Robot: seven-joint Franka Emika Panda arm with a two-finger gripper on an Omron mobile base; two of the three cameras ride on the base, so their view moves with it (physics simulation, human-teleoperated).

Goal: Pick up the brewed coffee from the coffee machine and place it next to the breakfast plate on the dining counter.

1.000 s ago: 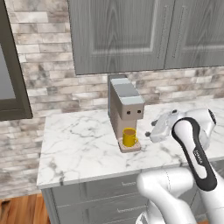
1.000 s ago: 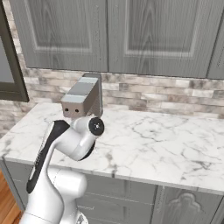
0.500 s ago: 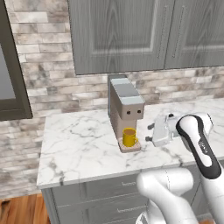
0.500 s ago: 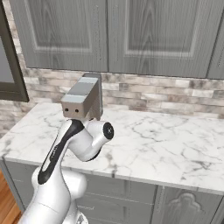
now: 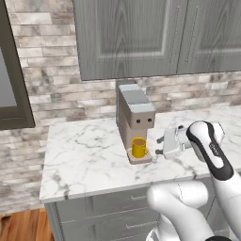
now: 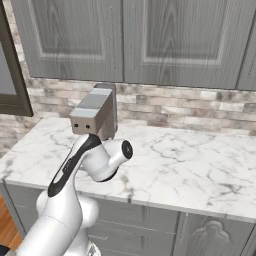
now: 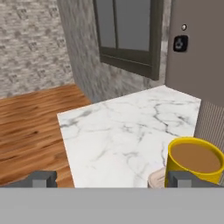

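Observation:
The brewed coffee [image 5: 139, 147], a yellow mug with dark liquid, stands on the small base tray of the coffee machine [image 5: 135, 117]. My gripper [image 5: 159, 146] hovers just right of the mug, level with it, jaws open and holding nothing. In the hand view the mug [image 7: 194, 159] sits at the lower right, just beyond the right fingertip [image 7: 183, 178]. The machine's beige front [image 7: 197, 48] rises above it. My gripper [image 7: 111, 179] is open wide there. In the right base view my arm hides the mug below the machine [image 6: 95, 116]. The breakfast plate and dining counter are out of view.
The machine stands on a white marble wall counter [image 5: 89, 155] against a brick wall, under grey upper cabinets [image 5: 155, 37]. A dark window frame [image 5: 12, 94] is at the left. Wooden floor [image 7: 35, 127] lies past the counter's left end.
The hand has turned and dropped slightly, moving left toward the mug. The elbow has swung out to the right. The jaws stay open.

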